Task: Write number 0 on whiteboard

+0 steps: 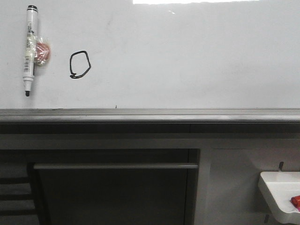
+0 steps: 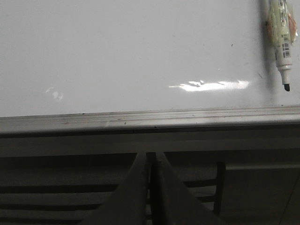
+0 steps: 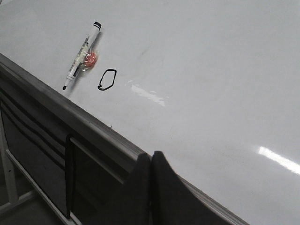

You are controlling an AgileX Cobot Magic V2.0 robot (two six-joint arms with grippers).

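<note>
the number 0 (image 1: pixel 79 64) already sits on the whiteboard (image 1: pixel 197 56), just beside the marker (image 1: pixel 29 49), whose long axis runs upright, tip down. both lie nearer the left pincer (image 2: pixel 151 187). left and right pincer (image 3: pixel 150 187) are pressed together, holding nothing.

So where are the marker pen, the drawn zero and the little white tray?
marker pen (image 1: pixel 29 51), front view, middle of its barrel.
number 0 (image 1: pixel 71 60), front view, left stroke of the loop.
white tray (image 1: pixel 276 183), front view, bare upper rim.
</note>
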